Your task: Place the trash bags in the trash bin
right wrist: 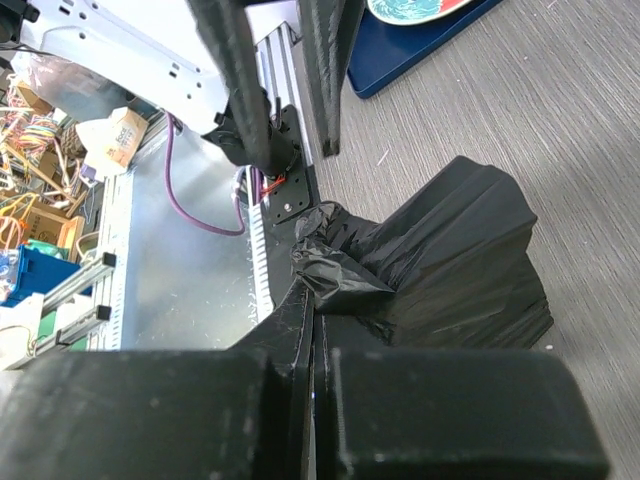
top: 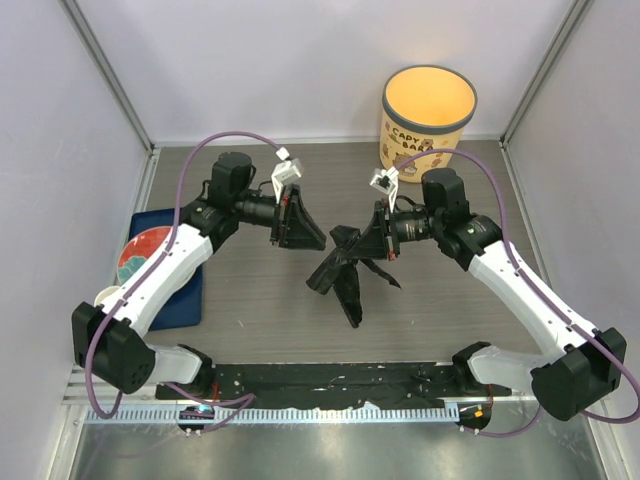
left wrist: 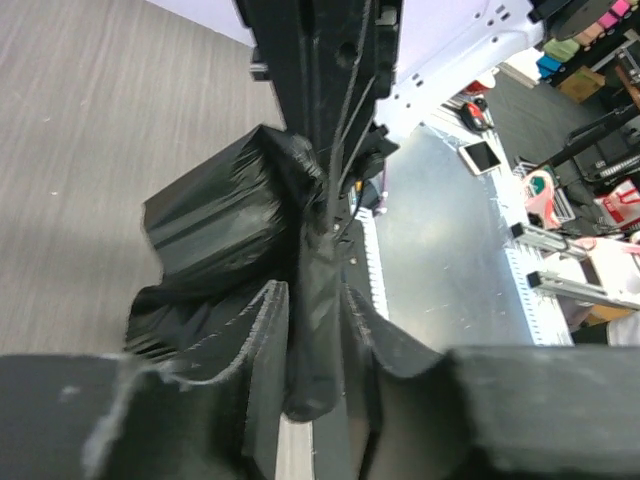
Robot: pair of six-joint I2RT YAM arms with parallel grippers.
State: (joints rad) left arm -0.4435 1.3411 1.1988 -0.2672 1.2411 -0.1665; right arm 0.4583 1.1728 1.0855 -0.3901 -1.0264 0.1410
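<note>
A crumpled black trash bag (top: 345, 272) hangs over the middle of the table, with a tail trailing toward the near edge. My right gripper (top: 372, 240) is shut on its upper corner; in the right wrist view the jaws (right wrist: 310, 292) pinch the film and the bag (right wrist: 460, 250) bulges beyond them. My left gripper (top: 305, 232) is open, facing the bag from the left and just short of it. In the left wrist view the bag (left wrist: 215, 215) shows past and between the spread fingers (left wrist: 312, 292). The cream-yellow trash bin (top: 428, 110) stands upright and open at the back right, apart from both grippers.
A blue tray (top: 185, 290) with a red-and-teal plate (top: 145, 252) lies at the left edge, and a small pale cup (top: 107, 294) sits beside it. Grey walls enclose the table on three sides. A black rail (top: 330, 378) runs along the near edge.
</note>
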